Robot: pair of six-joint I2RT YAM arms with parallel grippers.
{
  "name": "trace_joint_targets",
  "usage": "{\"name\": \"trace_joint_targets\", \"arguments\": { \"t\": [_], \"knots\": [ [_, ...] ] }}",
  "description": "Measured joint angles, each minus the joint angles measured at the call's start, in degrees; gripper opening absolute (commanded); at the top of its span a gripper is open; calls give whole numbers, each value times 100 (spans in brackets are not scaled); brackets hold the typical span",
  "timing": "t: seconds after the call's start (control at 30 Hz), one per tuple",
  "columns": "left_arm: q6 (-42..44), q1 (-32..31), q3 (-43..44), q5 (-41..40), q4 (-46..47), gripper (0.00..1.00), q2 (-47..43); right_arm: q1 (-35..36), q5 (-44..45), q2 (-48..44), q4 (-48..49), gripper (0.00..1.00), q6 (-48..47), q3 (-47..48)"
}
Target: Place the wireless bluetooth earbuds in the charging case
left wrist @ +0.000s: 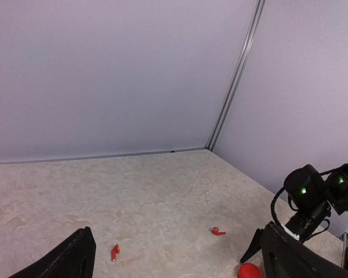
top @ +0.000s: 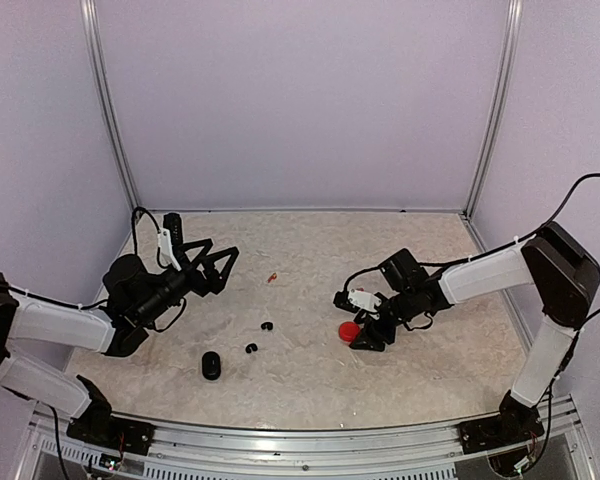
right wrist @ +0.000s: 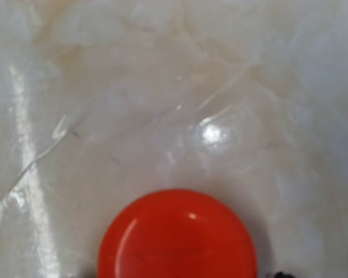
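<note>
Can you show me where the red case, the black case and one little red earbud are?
red case [right wrist: 177,237]: right wrist view, middle of its rounded top.
black case [top: 211,365]: top external view, centre of its body.
red earbud [left wrist: 115,252]: left wrist view, middle of the bud.

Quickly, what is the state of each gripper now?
Left gripper: open, holding nothing.
Right gripper: cannot be told; it is down at the red case.
</note>
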Motion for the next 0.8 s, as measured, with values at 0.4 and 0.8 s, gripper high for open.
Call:
{"name": "trace_joint_targets", "arguments": {
  "t": [0.4,0.8],
  "knots": [
    [-118,127,26,105,-28,95,48,160,164,114,-59,56,-136,149],
    [-535,284,192,385,-588,86,48,590,887,-107,245,48,-122,142]
  ]
}}
